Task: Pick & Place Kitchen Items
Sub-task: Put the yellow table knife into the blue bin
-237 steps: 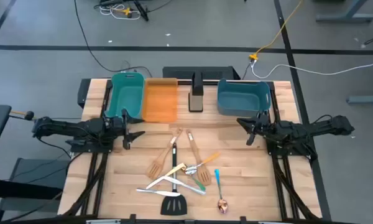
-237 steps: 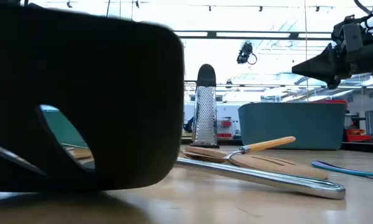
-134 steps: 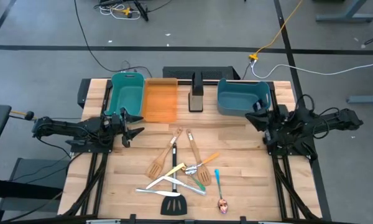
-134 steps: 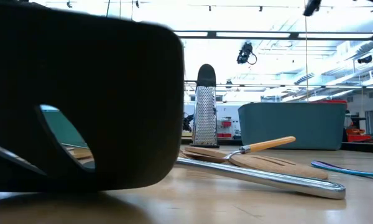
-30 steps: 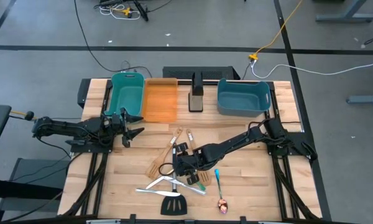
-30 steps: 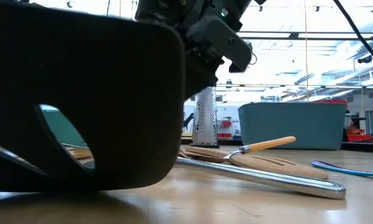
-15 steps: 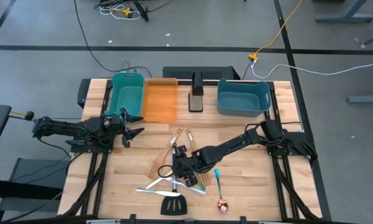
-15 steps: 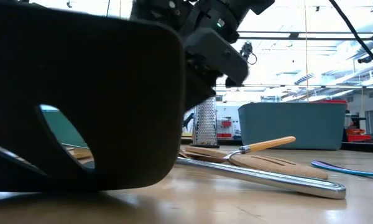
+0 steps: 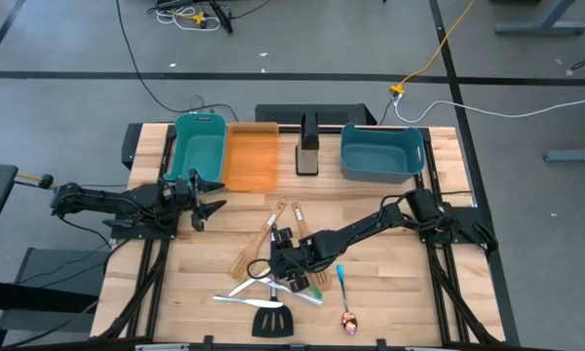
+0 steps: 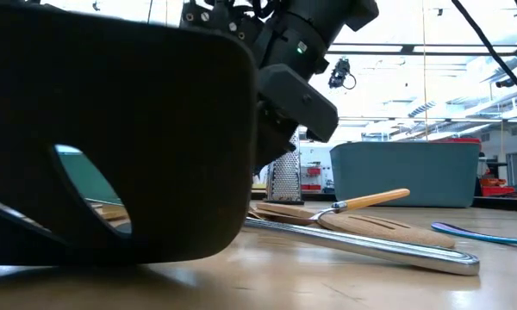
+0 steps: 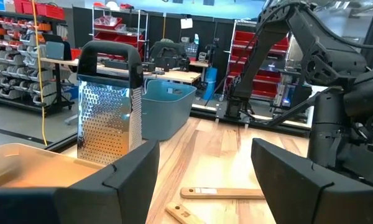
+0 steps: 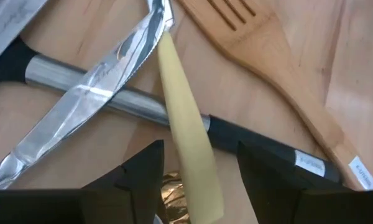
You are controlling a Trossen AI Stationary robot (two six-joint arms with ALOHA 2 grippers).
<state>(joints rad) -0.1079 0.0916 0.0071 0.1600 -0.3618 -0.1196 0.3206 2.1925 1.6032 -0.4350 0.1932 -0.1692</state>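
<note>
High view: right gripper [image 9: 276,260] is stretched out over the utensil pile [image 9: 283,268], in front of the grater [image 9: 307,151]. Its fingers are buried in the clutter there, so whether they are spread cannot be read from above. The black slotted turner [image 9: 272,314] lies at the pile's near edge; a blue-handled spoon [image 9: 340,282] with a copper bowl lies just right of the pile. Left gripper [image 9: 207,200] waits left of the grater, in front of the teal bin [image 9: 198,148], fingers spread, holding nothing. The orange bin [image 9: 251,154] sits beside the teal one, and the blue bin [image 9: 380,151] is right of the grater.

Low view: a dark out-of-focus turner head fills the left half and hides most of the pile. The right arm's wrist comes down from above in front of the grater [image 10: 283,176], covering its top; fingertips are hidden. A wooden spatula [image 10: 370,226] lies behind a steel handle [image 10: 370,248] right of the grater.

Left wrist view: both dark fingers [image 11: 118,183] stand wide apart, with the grater [image 11: 109,102] beyond; a wooden handle [image 11: 224,193] lies partly cut off.

Right wrist view: the fingers [image 12: 143,168] are spread on either side of a pale yellow handle [image 12: 186,149], not closed on it. Silver knife [image 12: 87,134] crosses the steel handle [image 12: 137,106]; the slotted wooden spatula [image 12: 286,74] is cut off at the frame edge.
</note>
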